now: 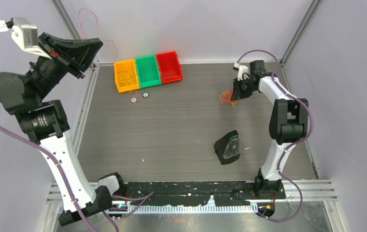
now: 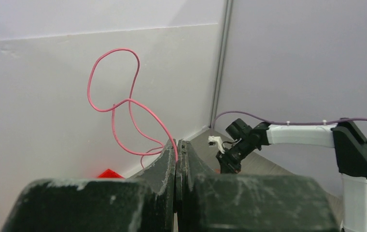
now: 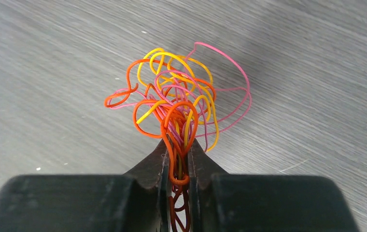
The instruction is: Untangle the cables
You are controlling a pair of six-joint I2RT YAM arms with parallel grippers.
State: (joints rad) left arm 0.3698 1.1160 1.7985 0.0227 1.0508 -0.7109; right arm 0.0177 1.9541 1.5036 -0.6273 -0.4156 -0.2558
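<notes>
A tangled bunch of thin orange, yellow and pink cables (image 3: 176, 92) stands up from between the tips of my right gripper (image 3: 177, 147), which is shut on its lower strands. In the top view this bunch (image 1: 226, 99) is at the table's far right, just left of the right gripper (image 1: 233, 96). One single pink-red cable (image 2: 123, 104) loops in the air against the back wall. My left gripper (image 2: 177, 145) is shut on its end. From above, the left gripper (image 1: 96, 47) is raised high at the far left, with that cable (image 1: 87, 19) rising above it.
Orange (image 1: 125, 75), green (image 1: 147, 70) and red (image 1: 169, 66) bins stand in a row at the back left of the table. Two small white rings (image 1: 134, 100) lie in front of them. A black part with a clear face (image 1: 228, 147) lies near the right arm.
</notes>
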